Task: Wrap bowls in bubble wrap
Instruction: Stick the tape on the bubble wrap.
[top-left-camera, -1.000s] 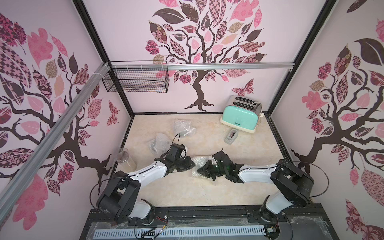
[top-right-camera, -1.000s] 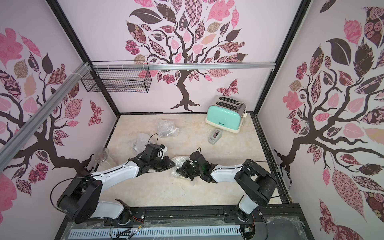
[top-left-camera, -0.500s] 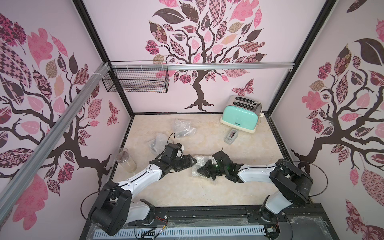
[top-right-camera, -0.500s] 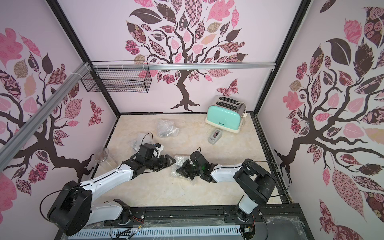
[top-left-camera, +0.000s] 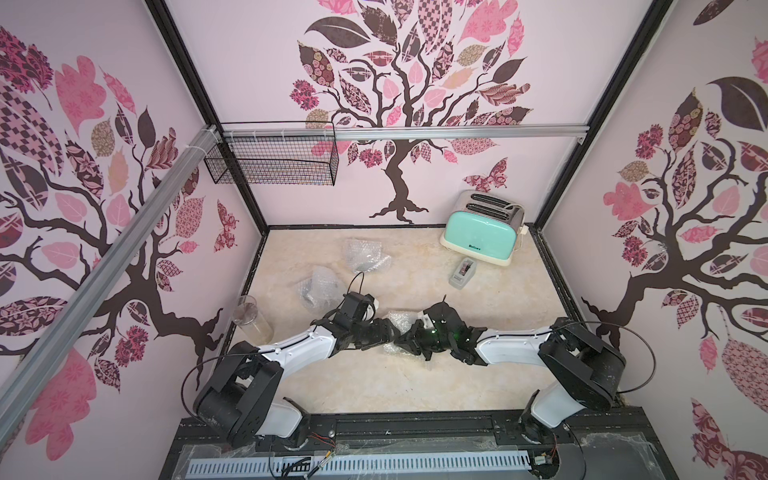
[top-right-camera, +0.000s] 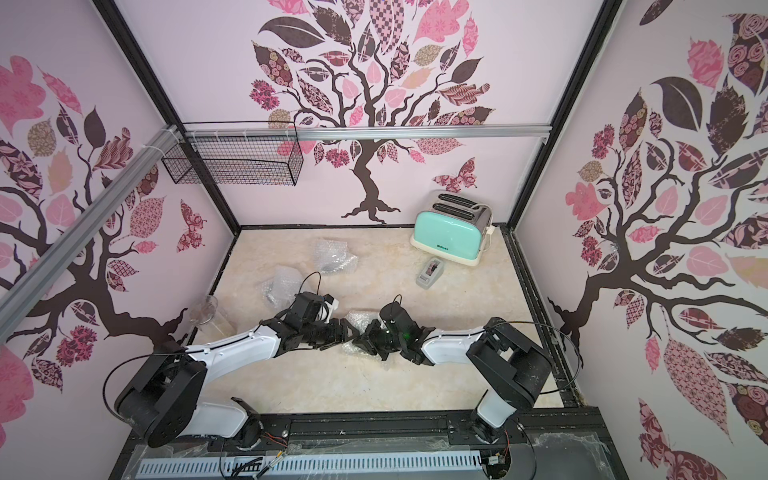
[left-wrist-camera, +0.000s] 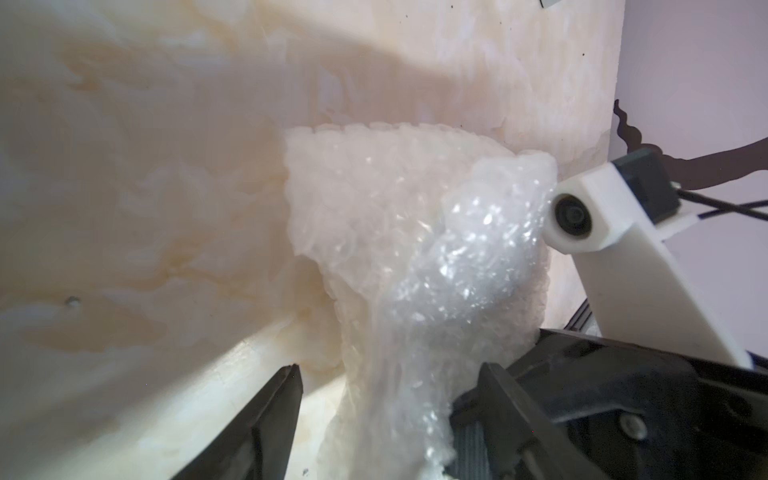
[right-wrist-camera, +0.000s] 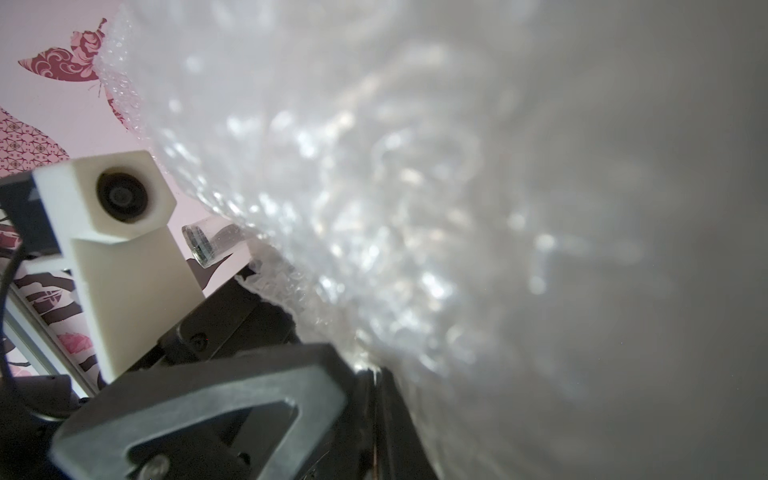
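One bubble wrap bundle (left-wrist-camera: 415, 257) lies between the left claw's (left-wrist-camera: 386, 372) spread jaws.

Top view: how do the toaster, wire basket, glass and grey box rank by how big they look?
Largest to smallest:
1. wire basket, though it hangs nearer the camera
2. toaster
3. glass
4. grey box

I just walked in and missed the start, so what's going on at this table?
Both arms meet mid-table over a crumpled bubble wrap bundle. The right arm's fingers are shut on its wrap, while the left arm's fingers stand open, one on either side of it. Two more bundles lie farther back on the table. Whether a bowl sits inside any of them cannot be told from these views.
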